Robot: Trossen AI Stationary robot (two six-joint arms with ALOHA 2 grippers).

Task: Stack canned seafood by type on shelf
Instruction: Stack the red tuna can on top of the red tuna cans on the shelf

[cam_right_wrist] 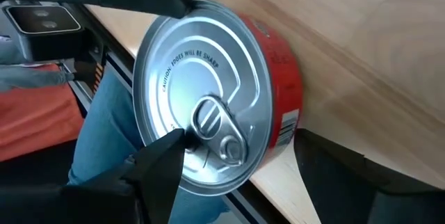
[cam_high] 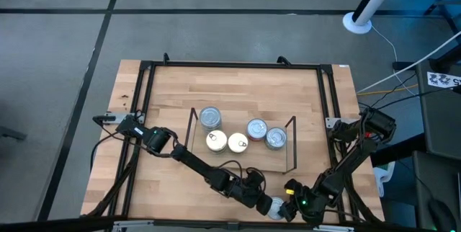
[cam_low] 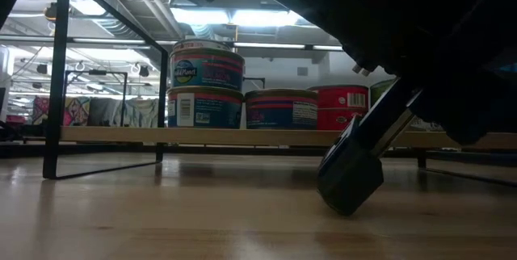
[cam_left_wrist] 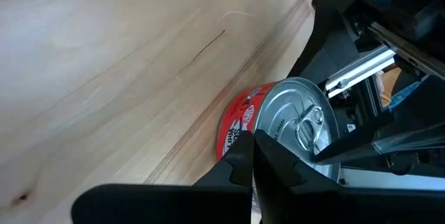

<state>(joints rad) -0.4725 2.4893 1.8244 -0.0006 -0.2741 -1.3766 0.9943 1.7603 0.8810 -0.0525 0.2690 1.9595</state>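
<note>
At the worktop (cam_high: 166, 95) front edge, left gripper (cam_high: 268, 204) and right gripper (cam_high: 287, 207) both clasp one red tin (cam_right_wrist: 215, 106).

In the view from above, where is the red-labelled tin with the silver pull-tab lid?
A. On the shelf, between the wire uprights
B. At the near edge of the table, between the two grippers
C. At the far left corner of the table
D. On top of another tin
B: the red-labelled tin lies at the table's near edge, between the left gripper and the right gripper, off the shelf.
</note>
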